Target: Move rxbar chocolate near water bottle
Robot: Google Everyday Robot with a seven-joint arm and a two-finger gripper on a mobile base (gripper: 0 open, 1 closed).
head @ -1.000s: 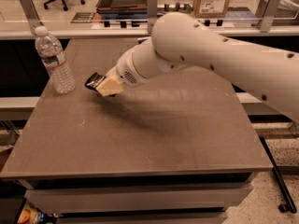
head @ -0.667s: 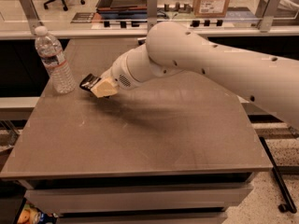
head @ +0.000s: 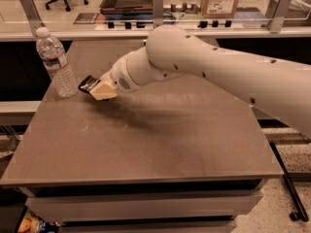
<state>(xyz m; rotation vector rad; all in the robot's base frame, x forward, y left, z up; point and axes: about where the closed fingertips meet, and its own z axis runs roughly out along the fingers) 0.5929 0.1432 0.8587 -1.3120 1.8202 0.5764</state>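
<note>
Here, in the one camera view, we see the tool point(head: 101, 90) over the far left of the surface point(head: 184, 144). It is clamped around the rxbar chocolate point(head: 88, 84), just right of the upright water bottle point(head: 56, 64).

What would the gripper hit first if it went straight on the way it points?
Likely the water bottle, low down; the rxbar chocolate the gripper holds would touch first. Depth is unclear.
</note>
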